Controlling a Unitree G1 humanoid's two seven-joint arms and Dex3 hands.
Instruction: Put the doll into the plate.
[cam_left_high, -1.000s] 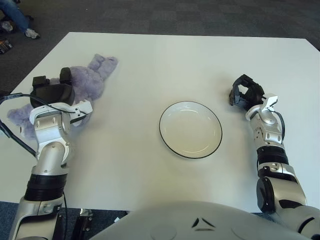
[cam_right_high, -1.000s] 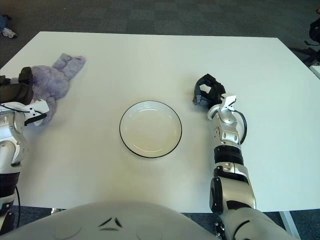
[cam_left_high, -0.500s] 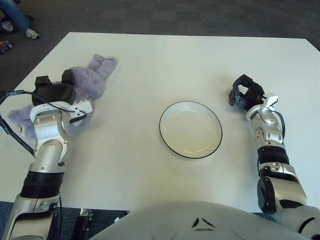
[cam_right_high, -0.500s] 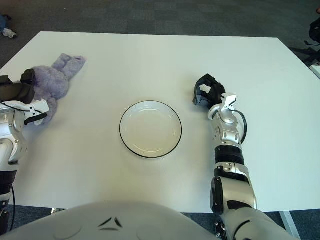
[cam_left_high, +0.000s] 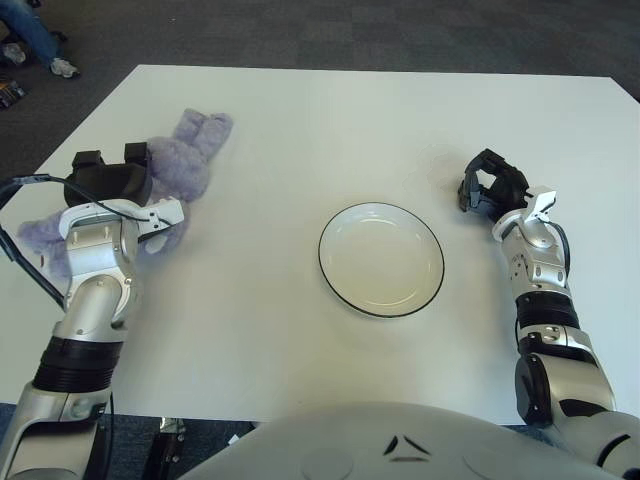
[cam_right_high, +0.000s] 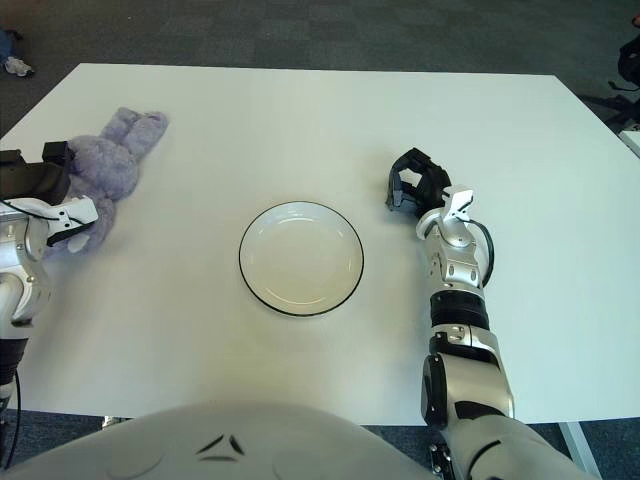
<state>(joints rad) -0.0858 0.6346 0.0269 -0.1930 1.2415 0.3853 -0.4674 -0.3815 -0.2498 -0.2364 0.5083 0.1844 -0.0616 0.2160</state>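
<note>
A purple plush doll lies on the white table at the far left, its ears pointing away from me. My left hand sits on the doll's middle with its black fingers curled into the plush; the doll's legs stick out to the left behind my wrist. A white plate with a dark rim lies empty at the table's centre, well to the right of the doll. My right hand rests on the table to the right of the plate, fingers curled and holding nothing.
The white table ends at a left edge close to the doll and a front edge near my body. Dark carpet lies beyond it. A person's feet show at the top left.
My left hand has shifted a little to the right and away from me on the doll, and the doll has shifted slightly with it. The right hand and the plate have not moved.
</note>
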